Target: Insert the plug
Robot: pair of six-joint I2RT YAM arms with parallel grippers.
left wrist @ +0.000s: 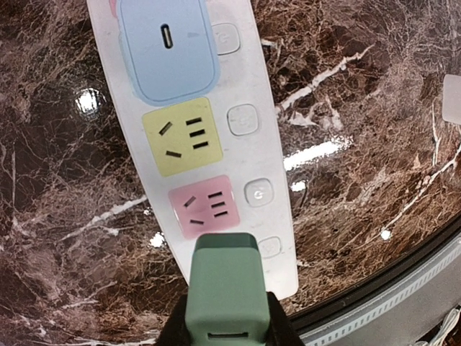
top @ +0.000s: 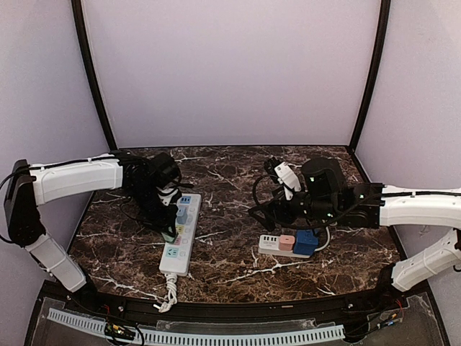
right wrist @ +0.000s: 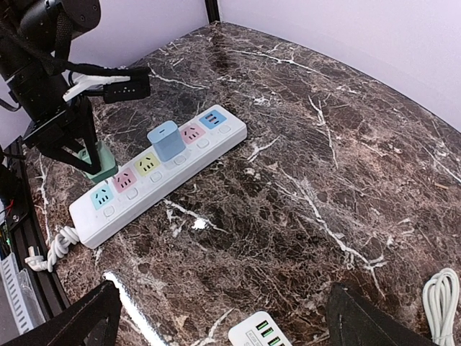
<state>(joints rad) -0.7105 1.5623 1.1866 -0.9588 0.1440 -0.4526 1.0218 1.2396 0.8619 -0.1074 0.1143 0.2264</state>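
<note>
The marbled tabletop point(top: 238, 162) carries two strips. The long white power strip point(left wrist: 266, 220) lies on its left half, running toward the near edge. A shorter second strip point(top: 277, 245), already carrying a pink and a blue block, sits toward the right side, near the right arm. On the long strip a pale blue adapter point(left wrist: 168, 47) is already seated, and below it the yellow socket point(left wrist: 182, 137) and the pink socket point(left wrist: 202, 207) stand free. The left gripper point(left wrist: 227, 326) is clamped on the green plug point(left wrist: 222, 281), one finger on each side of its body. It holds the plug over the end of the strip closest to the near edge, just past the pink socket. The plug's prongs are hidden beneath its body. In the right wrist view the plug looks raised and a little toward the strip's left edge, not flush on a socket face. So I judge the pick-up done and the insertion not yet made. What is left is to line the prongs up with a free socket, most likely the end one the plug now covers in the left wrist view, and press straight down until the body sits flat. The right gripper point(right wrist: 222, 287) hangs with its fingers wide apart and holds nothing, well away from the long strip.
</note>
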